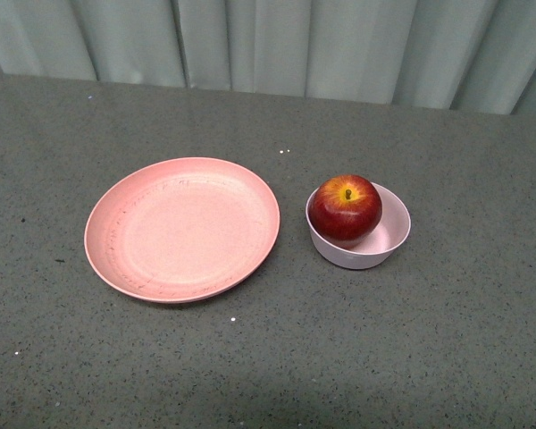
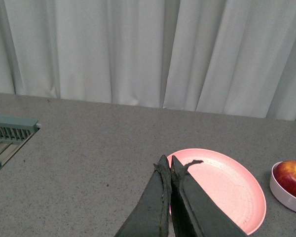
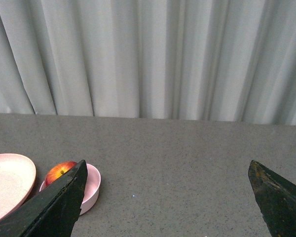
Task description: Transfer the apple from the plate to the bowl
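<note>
The apple [image 1: 345,207] sits in the bowl [image 1: 380,253], at three o'clock from the bare plate [image 1: 181,229], so I judge the move done. My left gripper [image 2: 169,165] is clenched on nothing and my right gripper [image 3: 167,170] spread wide (both clear of the desk [image 1: 447,357]). One apple, one bowl, one plate.

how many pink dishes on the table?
2. The wide plate lies left of centre, nothing on it; the small bowl sits just to its right, holding the apple. None appear hidden.
</note>
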Robot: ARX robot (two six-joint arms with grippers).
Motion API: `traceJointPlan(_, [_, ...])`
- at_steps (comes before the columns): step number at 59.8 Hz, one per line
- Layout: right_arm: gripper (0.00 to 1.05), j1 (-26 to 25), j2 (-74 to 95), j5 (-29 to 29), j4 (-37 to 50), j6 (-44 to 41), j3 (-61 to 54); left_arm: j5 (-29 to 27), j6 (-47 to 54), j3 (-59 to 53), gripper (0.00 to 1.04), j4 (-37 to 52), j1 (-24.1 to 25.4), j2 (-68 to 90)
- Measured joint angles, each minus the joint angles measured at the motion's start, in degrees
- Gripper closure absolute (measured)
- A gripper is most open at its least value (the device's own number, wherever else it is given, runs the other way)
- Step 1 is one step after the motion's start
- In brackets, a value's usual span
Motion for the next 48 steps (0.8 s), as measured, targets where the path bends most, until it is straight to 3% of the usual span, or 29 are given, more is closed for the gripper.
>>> traceJointPlan(12, [0.09,0.0,0.0,0.0,0.0,0.0,0.0,0.0,0.0,0.0,1.01,-0.3,0.0,-0.3])
traceJointPlan(44, [0.09,0.0,0.0,0.0,0.0,0.0,0.0,0.0,0.0,0.0,0.07,-0.3,0.0,-0.4])
traceJointPlan(48, [0.09,0.0,0.0,0.0,0.0,0.0,0.0,0.0,0.1,0.0,0.06,-0.3,0.0,-0.4])
